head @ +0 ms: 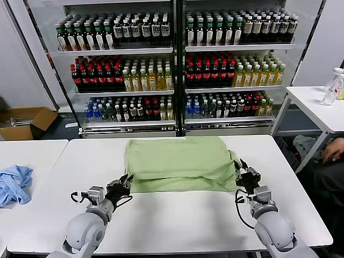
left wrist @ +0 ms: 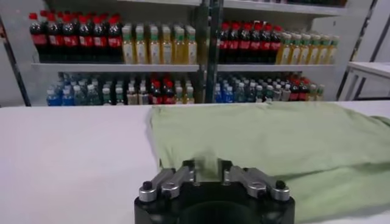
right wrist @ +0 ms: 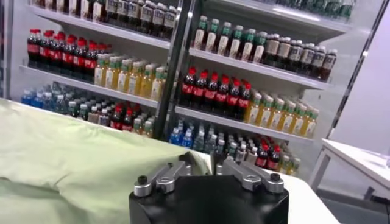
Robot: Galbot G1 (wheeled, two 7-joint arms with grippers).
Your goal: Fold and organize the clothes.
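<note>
The light green T-shirt lies folded flat in the middle of the white table, plain side up; no print shows. My left gripper is at its near left corner, partly open near the fabric edge; in the left wrist view green cloth sits between the fingers. My right gripper is at the shirt's near right edge, partly open beside a raised fold of it, which also shows in the right wrist view. The shirt fills much of both wrist views.
A light blue cloth lies on the neighbouring table at the left. Drink coolers full of bottles stand behind the table. A second white table with a bottle stands at the right, a cardboard box on the floor at the left.
</note>
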